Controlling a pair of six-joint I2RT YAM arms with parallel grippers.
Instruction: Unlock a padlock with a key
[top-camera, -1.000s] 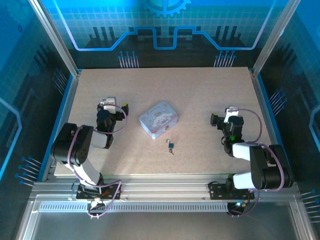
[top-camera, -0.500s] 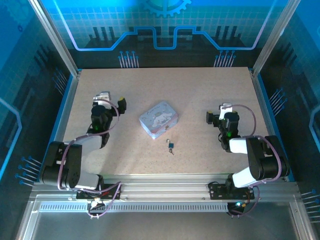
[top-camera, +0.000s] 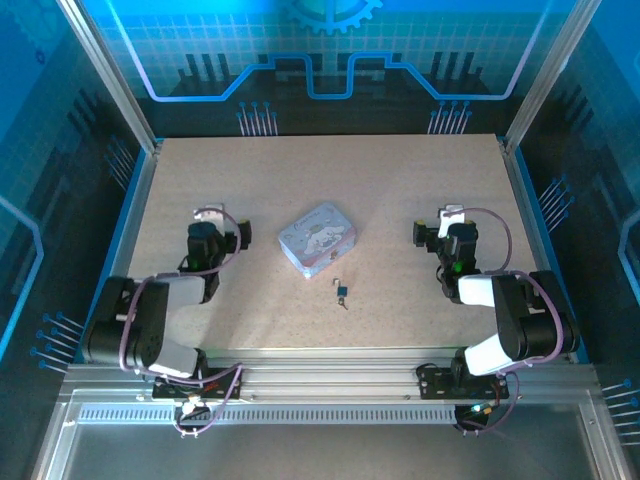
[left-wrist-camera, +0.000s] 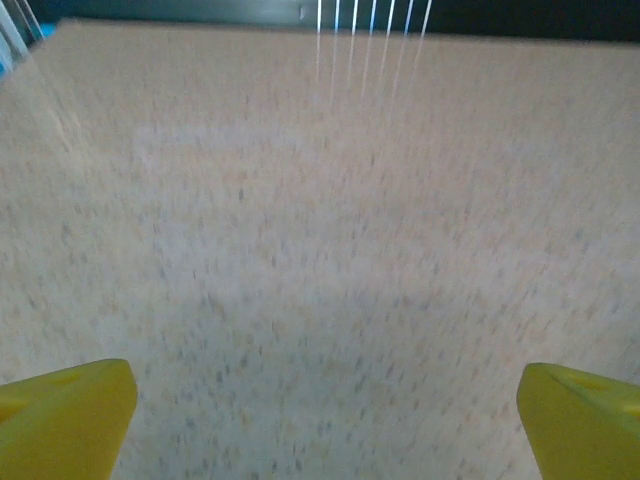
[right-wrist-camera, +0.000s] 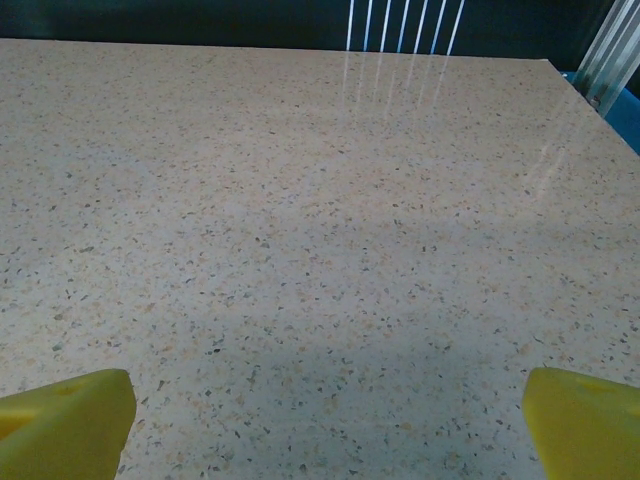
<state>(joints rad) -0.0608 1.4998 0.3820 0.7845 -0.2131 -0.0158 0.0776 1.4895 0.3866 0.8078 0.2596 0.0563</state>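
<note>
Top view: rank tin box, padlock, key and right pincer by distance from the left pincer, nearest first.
1. Tin box, mid-table, just to the right of the left pincer.
2. Padlock and key, side by side, closer to the near edge than the tin; too close to call.
3. Right pincer, far across on the right side.

Tiny padlock (top-camera: 342, 291), key (top-camera: 344, 303) touching

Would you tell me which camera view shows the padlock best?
The top external view: the padlock lies small but unobstructed on the table, just nearer than the tin. The left wrist view takes in blurred tabletop past the left fingertips; the right wrist view, tabletop past the right fingertips.
</note>
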